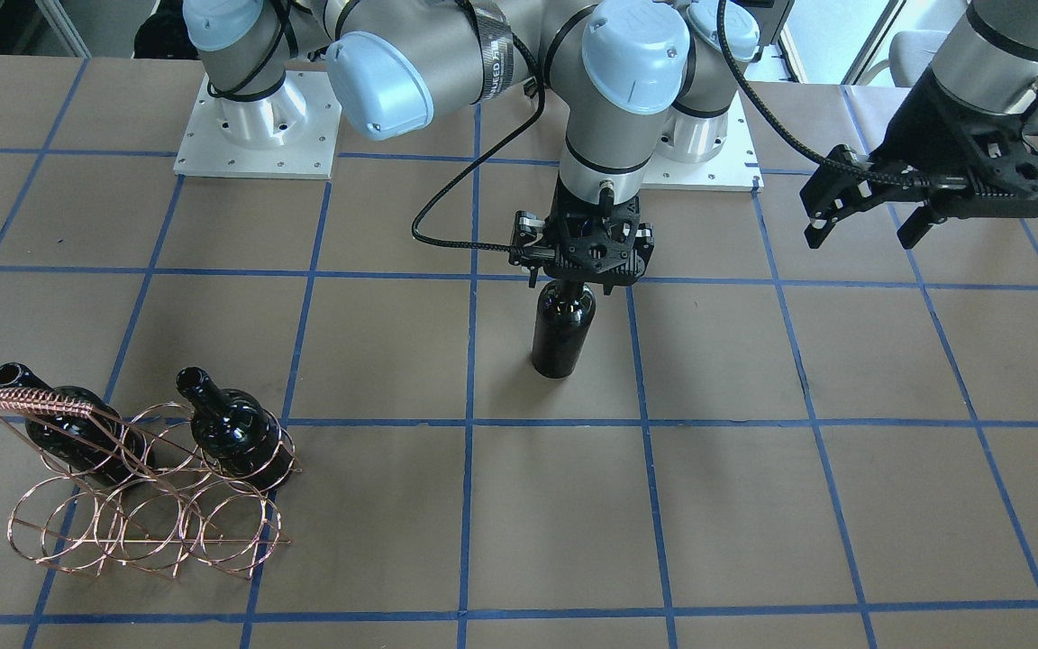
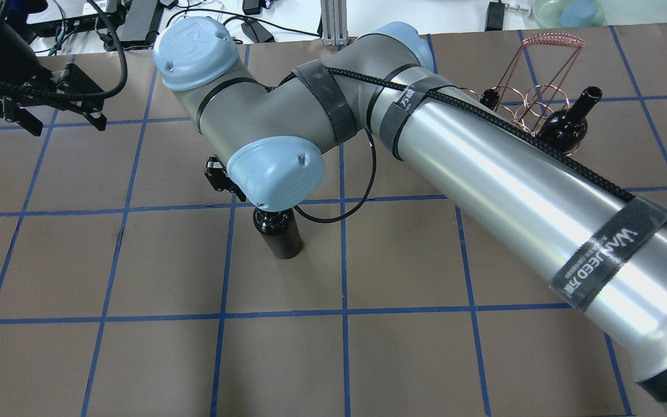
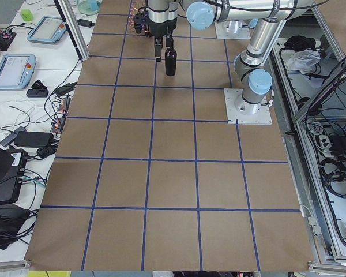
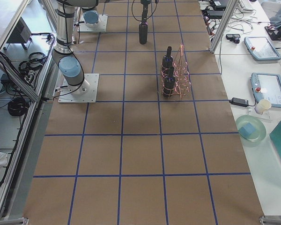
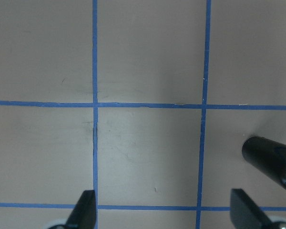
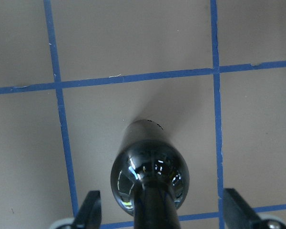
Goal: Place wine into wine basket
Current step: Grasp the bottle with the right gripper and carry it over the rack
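Front view: the right tool [image 1: 570, 281] sits over the neck of one upright, glossy black glass wine bottle [image 1: 562, 333], well apart from the copper-wire wine basket [image 1: 145, 518] of round rings holding two more bottles [image 1: 235, 433]. Right wrist view: its fingers [image 6: 90, 210] spread either side of the neck. Left wrist view: the left tool [image 5: 164, 210] is spread too.

Bright even light; soft shadows; glare on right arm [image 2: 501, 174]; reflections on wine [image 6: 133, 177].
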Controlling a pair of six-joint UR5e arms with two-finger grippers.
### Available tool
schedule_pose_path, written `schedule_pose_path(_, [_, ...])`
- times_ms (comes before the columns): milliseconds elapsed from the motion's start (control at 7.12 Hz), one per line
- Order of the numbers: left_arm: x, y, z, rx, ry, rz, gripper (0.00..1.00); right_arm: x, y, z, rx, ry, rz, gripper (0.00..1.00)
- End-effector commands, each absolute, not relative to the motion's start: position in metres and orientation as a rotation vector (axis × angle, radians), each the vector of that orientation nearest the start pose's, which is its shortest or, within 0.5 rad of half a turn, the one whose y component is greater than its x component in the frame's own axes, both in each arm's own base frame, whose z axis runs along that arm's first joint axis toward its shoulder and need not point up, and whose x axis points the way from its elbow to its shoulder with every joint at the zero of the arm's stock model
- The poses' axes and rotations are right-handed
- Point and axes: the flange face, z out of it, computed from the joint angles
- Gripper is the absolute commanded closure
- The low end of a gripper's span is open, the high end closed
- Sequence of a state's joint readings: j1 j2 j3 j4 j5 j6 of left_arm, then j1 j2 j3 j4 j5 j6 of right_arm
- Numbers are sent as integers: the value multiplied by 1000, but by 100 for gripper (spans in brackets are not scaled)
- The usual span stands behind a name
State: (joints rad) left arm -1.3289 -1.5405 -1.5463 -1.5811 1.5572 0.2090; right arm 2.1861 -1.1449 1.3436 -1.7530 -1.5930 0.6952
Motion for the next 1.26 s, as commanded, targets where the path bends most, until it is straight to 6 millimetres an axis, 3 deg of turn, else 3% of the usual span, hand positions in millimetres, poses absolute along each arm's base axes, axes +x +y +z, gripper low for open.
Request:
schedule_pose_path(0, [-16, -501, 513, -50, 3144, -71, 0, 488, -458, 369, 128, 3164, 36, 52])
schedule_pose_path(421, [-18, -498, 509, -45, 3151, -61, 0, 490, -457, 370, 140, 3136, 58, 73])
schedule_pose_path(702, [-18, -493, 511, -46, 3139, -34, 0, 490, -456, 377, 142, 3128, 43, 76])
schedule_pose_path(982, [-27, -490, 517, -24, 3140, -56, 0, 468, -460, 397, 158, 3130, 5, 79])
schedule_pose_path(1123, [-38, -488, 519, 10, 3140, -66, 0, 441, -465, 399, 183, 3136, 12, 79])
